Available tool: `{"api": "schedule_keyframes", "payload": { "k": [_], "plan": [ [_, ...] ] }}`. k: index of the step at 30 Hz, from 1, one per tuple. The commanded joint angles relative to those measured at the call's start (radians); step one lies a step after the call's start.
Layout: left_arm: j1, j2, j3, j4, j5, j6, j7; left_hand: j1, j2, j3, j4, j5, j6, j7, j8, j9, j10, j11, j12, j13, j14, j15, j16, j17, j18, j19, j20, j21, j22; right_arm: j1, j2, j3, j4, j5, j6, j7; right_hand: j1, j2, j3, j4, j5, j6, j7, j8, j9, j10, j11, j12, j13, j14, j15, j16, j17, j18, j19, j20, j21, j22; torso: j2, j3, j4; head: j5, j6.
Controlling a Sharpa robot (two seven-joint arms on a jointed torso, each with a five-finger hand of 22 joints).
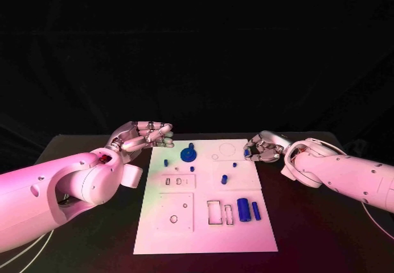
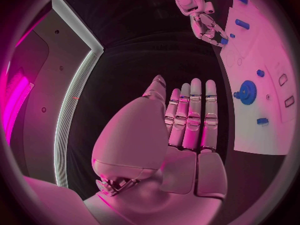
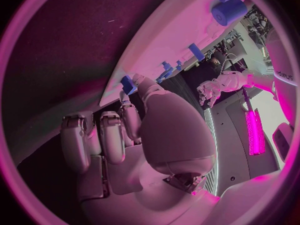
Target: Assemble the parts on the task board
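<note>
The task board (image 1: 205,227) sits mid-frame in the head view, a white plate on a black table (image 1: 328,244) with a dark backdrop behind. On it I count one blue gear (image 1: 188,153) near the top, two blue cylinders (image 1: 243,208) side by side at lower right, and four little blue pegs scattered across the middle. The left hand (image 1: 144,136) hovers just off the board's upper left corner, fingers loosely curled, nothing in them. The right hand (image 1: 264,148) is at the upper right edge, pinching a small blue part (image 1: 247,152).

Left wrist view: the left hand (image 2: 187,120) has fingers out straight and together, palm bare, beside the board (image 2: 262,130), gear (image 2: 247,91) on the right of the circle. The right hand (image 2: 209,27) is up top.

Right wrist view: the right hand (image 3: 125,135) grips the blue part (image 3: 128,84) at its fingertips by the board's edge (image 3: 156,70). Two cylinders (image 3: 228,10) sit upper right.
</note>
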Motion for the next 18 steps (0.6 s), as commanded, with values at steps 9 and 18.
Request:
{"api": "schedule_keyframes", "payload": {
  "k": [9, 18],
  "plan": [
    [0.001, 0.002, 0.001, 0.001, 0.002, 0.017, 0.000, 0.004, 0.000, -0.002, 0.005, -0.003, -0.003, 0.007, -0.007, -0.001, 0.000, 0.007, -0.004, -0.001, 0.007, 0.000, -0.005, -0.001, 0.003, -0.006, 0.000, -0.006, -0.002, -0.007, 0.009, -0.001, -0.008, -0.021, 0.026, -0.009, -0.004, 0.021, 0.009, 0.000, -0.008, 0.044, -0.014, 0.023, 0.004, 0.004, -0.013, 0.004, 0.038, 0.093, -0.009, -0.001, 0.218, -0.001, 0.091, -0.005, 0.005, 0.247, 0.000, 0.0002, -0.0018, 0.006, -0.008],
    [0.001, 0.002, 0.001, 0.000, 0.002, 0.017, -0.002, 0.004, 0.000, -0.002, 0.005, -0.003, -0.004, 0.007, -0.007, -0.001, 0.000, 0.008, -0.005, -0.002, 0.007, 0.001, -0.006, -0.001, 0.003, -0.006, 0.000, -0.006, -0.002, -0.009, 0.009, -0.001, -0.008, -0.009, -0.025, 0.004, 0.012, 0.059, 0.032, -0.008, -0.010, 0.108, -0.044, 0.064, 0.019, 0.019, -0.038, 0.017, 0.051, 0.094, -0.030, 0.001, 0.223, -0.004, 0.101, -0.022, 0.015, 0.257, 0.000, 0.0004, -0.0016, 0.006, -0.008]
  ]
}}
